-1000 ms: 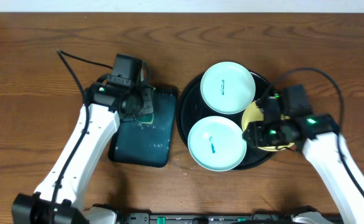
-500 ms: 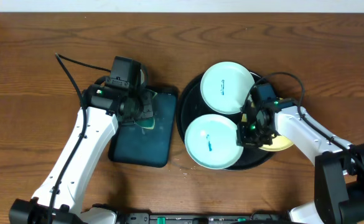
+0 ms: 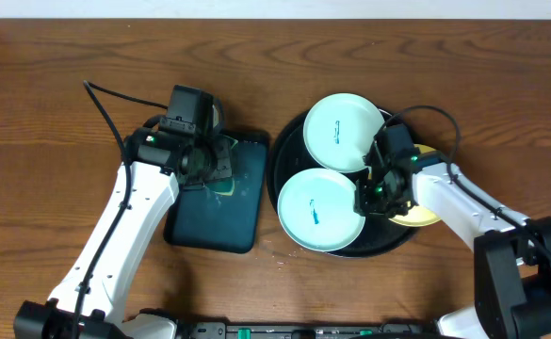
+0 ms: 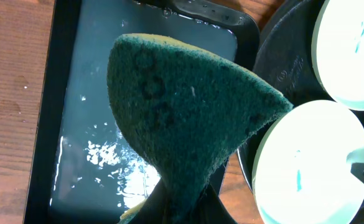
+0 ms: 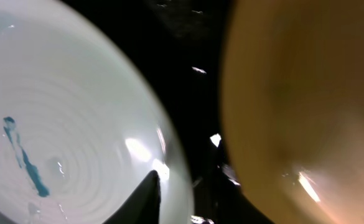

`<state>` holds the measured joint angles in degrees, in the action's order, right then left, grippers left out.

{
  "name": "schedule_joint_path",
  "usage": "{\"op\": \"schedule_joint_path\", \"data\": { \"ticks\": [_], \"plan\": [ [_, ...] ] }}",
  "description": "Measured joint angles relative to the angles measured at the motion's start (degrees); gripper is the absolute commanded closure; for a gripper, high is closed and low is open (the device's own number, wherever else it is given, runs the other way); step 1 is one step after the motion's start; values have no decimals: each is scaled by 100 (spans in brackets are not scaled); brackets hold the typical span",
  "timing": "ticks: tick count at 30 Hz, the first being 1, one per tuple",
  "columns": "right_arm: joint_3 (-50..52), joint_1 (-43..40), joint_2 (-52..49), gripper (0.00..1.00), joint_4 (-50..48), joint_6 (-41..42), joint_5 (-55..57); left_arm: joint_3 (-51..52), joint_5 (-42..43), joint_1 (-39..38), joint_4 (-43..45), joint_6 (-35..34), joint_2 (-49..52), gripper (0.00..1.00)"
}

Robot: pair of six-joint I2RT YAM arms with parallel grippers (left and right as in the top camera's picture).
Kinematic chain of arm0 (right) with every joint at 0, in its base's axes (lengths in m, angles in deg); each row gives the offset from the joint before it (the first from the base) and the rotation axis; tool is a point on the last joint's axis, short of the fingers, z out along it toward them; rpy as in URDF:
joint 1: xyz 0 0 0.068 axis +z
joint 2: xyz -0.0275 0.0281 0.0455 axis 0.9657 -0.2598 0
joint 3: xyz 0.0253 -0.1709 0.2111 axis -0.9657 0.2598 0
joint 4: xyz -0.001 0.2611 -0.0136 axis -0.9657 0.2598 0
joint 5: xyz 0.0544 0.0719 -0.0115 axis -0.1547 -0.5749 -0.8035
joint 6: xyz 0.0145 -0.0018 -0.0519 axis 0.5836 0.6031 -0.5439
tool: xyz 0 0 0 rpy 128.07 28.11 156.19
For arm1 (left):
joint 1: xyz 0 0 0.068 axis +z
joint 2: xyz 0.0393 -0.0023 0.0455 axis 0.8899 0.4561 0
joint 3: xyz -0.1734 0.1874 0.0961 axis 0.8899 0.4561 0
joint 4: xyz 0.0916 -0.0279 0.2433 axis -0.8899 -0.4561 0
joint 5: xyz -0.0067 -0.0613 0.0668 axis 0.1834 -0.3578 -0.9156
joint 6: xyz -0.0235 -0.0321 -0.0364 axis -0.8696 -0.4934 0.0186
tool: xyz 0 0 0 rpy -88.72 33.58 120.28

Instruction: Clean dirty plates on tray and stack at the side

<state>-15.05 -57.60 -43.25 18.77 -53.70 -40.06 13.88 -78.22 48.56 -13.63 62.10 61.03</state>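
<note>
My left gripper (image 4: 180, 210) is clamped tight on a dark green sponge (image 4: 188, 118), held folded over the wet teal rectangular tray (image 4: 70, 137) on the brown wood tabletop (image 3: 58, 113). Just beside it, the round black tray (image 3: 284, 160) carries all 3 plates. The far mint plate (image 3: 344, 132) lies at the back, the near mint plate (image 3: 317, 209) at the front with a teal smear (image 5: 25, 157) across its face, and the yellow plate (image 3: 418, 218) to the right, largely hidden under my right arm (image 3: 463, 202). My right gripper (image 3: 372, 191) sits low between the near mint plate and the yellow plate, with 1 finger (image 5: 149, 194) at the mint plate's rim. The other finger is out of sight, so whether the gripper is open or has gripped the rim I cannot tell.
</note>
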Motion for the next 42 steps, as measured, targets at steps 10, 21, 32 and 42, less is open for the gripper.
{"op": "schedule_joint_path", "data": {
  "ticks": [10,21,32,42],
  "plan": [
    [184,63,33,99,-669,74,103,0,-2,-66,15,0,0,93],
    [177,68,85,99,-905,173,1016,0,42,-822,369,-350,227,92],
    [155,116,85,99,-874,258,1193,2,553,-1176,1213,-804,990,93],
    [151,197,92,99,-870,299,1320,2,1272,-2048,2472,-1602,2433,92]
  ]
}}
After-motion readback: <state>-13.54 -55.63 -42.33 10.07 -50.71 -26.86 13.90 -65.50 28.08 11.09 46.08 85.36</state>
